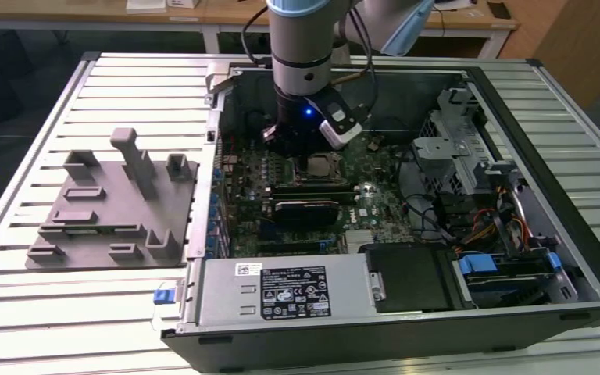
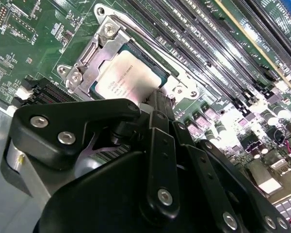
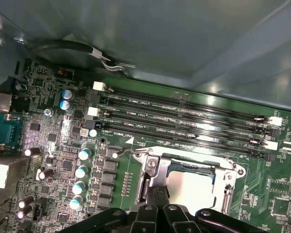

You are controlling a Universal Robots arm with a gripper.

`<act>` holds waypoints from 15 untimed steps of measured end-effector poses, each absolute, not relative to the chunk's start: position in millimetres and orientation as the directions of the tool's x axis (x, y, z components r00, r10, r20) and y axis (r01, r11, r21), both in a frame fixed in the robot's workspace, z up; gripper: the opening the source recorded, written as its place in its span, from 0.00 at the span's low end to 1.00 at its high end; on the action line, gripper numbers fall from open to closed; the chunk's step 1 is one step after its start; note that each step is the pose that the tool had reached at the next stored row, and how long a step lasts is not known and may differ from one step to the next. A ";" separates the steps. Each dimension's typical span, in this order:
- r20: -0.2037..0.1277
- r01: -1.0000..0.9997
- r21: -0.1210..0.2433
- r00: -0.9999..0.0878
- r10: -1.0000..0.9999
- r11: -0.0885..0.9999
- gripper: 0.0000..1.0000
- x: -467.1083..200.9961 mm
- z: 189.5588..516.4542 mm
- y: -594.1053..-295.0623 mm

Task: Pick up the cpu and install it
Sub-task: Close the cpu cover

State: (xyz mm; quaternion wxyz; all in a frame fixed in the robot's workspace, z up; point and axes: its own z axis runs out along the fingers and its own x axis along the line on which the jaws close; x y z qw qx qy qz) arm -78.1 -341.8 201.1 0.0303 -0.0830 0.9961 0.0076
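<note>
The cpu (image 2: 127,74) lies flat in the metal-framed motherboard socket (image 2: 94,48), its silvery-white top plate facing up. In the first wrist view the cpu (image 3: 194,190) shows pale inside the socket frame (image 3: 153,167). My gripper (image 2: 153,99) hangs low over the board with its black fingers together at the cpu's edge, and I see nothing held between them. In the first wrist view the gripper (image 3: 157,193) is beside the socket. In the exterior view the gripper (image 1: 302,144) is inside the open computer case, just above the socket (image 1: 321,166).
Memory slots (image 3: 184,119) run alongside the socket, and capacitors (image 3: 81,170) stand on its other side. A black block (image 1: 305,211) sits on the board below the socket. A grey tray (image 1: 112,203) lies at the exterior view's left. The case walls (image 1: 212,156) and drive bays (image 1: 487,187) hem the board in.
</note>
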 end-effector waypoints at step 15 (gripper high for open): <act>-0.061 -0.166 0.010 -0.984 -0.165 0.986 0.11 -78.2 197.3 -341.8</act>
